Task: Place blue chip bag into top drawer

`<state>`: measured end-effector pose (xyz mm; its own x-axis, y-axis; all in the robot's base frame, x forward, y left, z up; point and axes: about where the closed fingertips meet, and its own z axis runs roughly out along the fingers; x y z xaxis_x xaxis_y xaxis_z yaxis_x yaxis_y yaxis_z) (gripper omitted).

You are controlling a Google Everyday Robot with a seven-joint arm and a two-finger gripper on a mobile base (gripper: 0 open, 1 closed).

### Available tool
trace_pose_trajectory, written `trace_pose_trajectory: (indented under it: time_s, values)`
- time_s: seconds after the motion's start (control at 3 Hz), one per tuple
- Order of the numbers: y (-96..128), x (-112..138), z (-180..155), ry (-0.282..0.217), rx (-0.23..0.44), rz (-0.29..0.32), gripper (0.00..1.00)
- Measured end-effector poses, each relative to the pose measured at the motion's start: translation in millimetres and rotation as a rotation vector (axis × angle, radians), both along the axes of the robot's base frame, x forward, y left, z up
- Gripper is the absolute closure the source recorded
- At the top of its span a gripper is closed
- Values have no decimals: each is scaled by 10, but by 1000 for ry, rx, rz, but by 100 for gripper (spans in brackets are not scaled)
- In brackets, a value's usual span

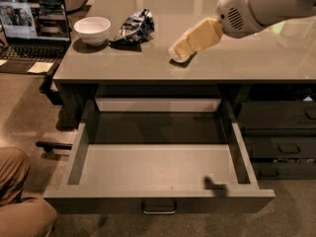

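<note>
The blue chip bag (133, 27) lies crumpled on the desk top, right of the white bowl (95, 29). The top drawer (158, 166) is pulled wide open below the desk, its flat grey bottom bare except for a small dark mark (212, 183) at the front right. Its metal handle (159, 209) is at front centre. My gripper (181, 45), tan under a white wrist, reaches down-left from the upper right. It sits over the clear plastic bottle (175, 57), about a hand's width right of the bag. The bottle is mostly hidden behind it.
An open laptop (32, 26) stands on a lower surface to the left. Narrower dark drawers (279, 127) with black handles are on the right. A person's knee (19, 201) in tan trousers is at the bottom left, next to the drawer's front corner.
</note>
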<state>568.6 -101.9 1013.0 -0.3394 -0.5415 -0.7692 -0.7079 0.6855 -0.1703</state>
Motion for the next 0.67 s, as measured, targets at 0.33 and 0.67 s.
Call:
trace_pose_trajectory:
  time_s: [0.33,0.67]
  values:
    - [202,346,-122,-21,62,-87,0]
    - [428,754,-185,-60,136,-166,0]
